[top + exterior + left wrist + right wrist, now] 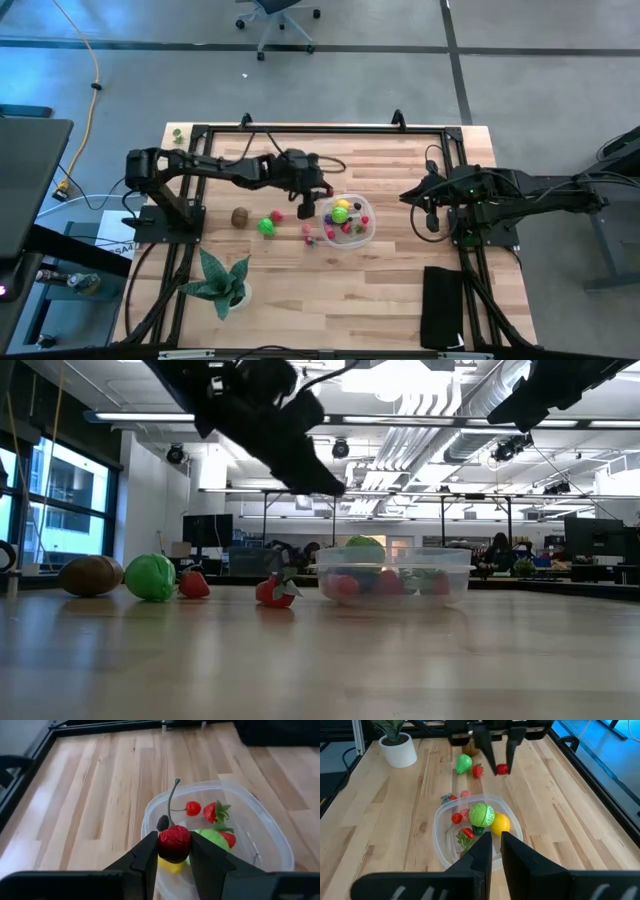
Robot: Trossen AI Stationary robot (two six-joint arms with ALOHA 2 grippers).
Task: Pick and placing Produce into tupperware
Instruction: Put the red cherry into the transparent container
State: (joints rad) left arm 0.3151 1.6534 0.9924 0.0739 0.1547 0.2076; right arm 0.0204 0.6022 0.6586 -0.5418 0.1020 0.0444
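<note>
At the centre of the high view, the left gripper (326, 190) hangs above the table just left of the tupperware (366, 232), its fingers clenched on a dark red cherry (174, 843) whose green stem curves upward in the left wrist view. The clear container sits right of centre on the wooden table (330, 290) and already holds produce: a green lettuce-like ball (481, 814), a yellow piece (500, 823), small red tomatoes and a strawberry (216, 812).

More produce lies loose to the container's left in the high view: a brown piece (240, 216), a bright green one (267, 226), and a few red and pink bits near the container's wall. In the low view these form a row at left of frame, a red piece (276, 591) just beside the container.

The right gripper (432, 219) waits at centre right of the high view, well apart from the container, with its fingers nearly together and gripping nothing. A potted plant (222, 284) stands at lower left, and a black pad (443, 305) lies at lower right.
</note>
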